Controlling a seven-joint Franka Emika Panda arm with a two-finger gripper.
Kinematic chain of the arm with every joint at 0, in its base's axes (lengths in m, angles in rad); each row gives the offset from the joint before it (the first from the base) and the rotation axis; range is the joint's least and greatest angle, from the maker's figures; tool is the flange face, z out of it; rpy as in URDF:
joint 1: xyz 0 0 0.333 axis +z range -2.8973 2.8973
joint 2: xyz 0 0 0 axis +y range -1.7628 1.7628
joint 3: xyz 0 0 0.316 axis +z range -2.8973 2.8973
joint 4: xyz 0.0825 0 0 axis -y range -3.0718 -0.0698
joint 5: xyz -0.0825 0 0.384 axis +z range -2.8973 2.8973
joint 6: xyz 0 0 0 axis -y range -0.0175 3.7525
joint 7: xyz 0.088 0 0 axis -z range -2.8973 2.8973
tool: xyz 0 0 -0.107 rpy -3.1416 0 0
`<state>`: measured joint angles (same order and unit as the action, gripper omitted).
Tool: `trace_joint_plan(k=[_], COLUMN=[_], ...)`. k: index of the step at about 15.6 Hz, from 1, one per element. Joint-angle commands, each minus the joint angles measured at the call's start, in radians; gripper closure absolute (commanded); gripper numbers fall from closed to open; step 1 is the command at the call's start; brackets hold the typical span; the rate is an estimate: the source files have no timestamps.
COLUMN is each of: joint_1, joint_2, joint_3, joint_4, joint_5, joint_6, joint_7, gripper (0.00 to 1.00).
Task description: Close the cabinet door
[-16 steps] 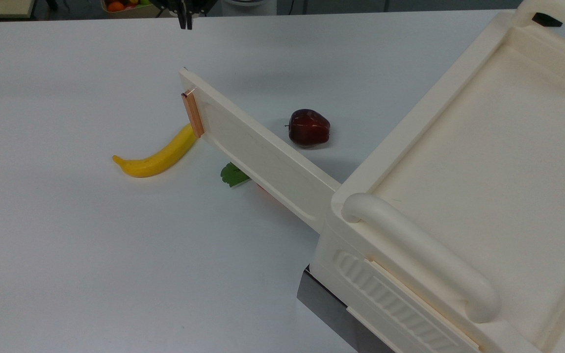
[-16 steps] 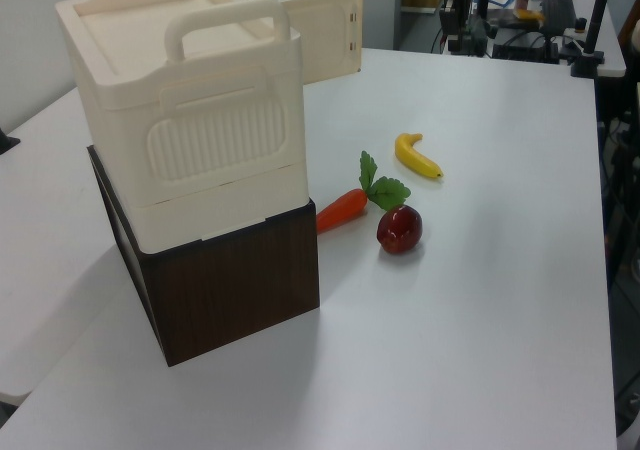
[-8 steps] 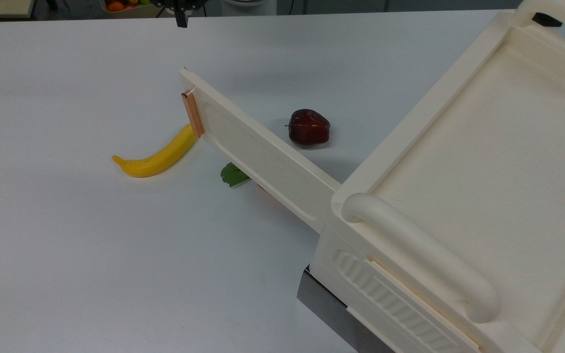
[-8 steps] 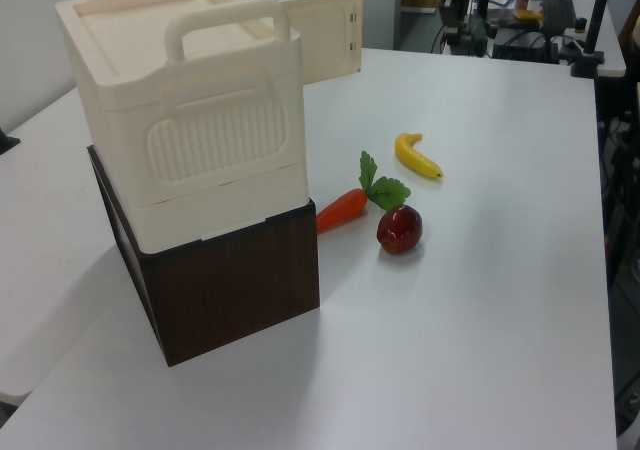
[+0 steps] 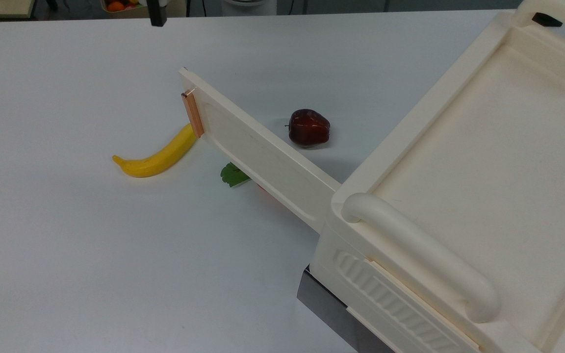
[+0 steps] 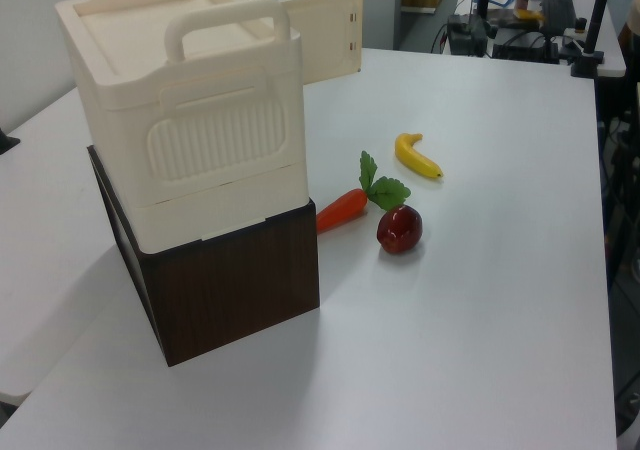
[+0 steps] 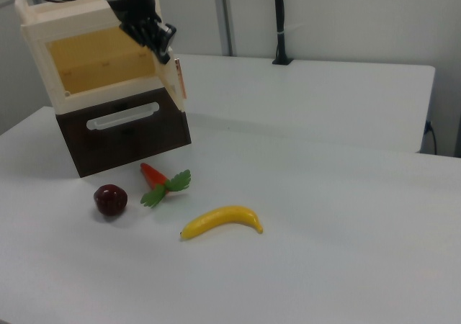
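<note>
The cabinet door point(image 5: 258, 152) is standing wide open, jutting from the cabinet point(image 5: 459, 196) toward ten o'clock over the surface point(image 5: 66, 245) in the top view. The hand point(image 7: 162, 43) is hanging at its free edge; it holds nothing, but whether it is open or shut I cannot tell.

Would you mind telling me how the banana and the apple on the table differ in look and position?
The banana is yellow, long and curved, while the apple is dark red and round. In the top view the banana's end reaches under the free end of the open cabinet door, on the top view's left side of the door; the apple sits on the other side, apart from the door. Both lie on the white table, untouched by the gripper.
</note>
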<state>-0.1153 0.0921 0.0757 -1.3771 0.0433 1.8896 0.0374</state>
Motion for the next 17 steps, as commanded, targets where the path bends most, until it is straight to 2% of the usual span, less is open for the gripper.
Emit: trace_joint_plan(k=[1,4,6,11,17], joint_1=[0.005,0.011,0.013,0.072,0.146], joint_2=[0.011,0.041,0.070,0.142,0.147], joint_3=[-0.001,0.004,0.010,0.012,0.012], joint_4=[0.001,-0.005,-0.005,-0.007,-0.023], joint_5=[0.015,0.007,0.009,0.013,0.017], joint_6=[0.191,0.363,0.420,0.483,0.480], joint_7=[0.145,0.289,0.329,0.409,0.412], gripper=[1.00,1.00,1.00,1.00,1.00])
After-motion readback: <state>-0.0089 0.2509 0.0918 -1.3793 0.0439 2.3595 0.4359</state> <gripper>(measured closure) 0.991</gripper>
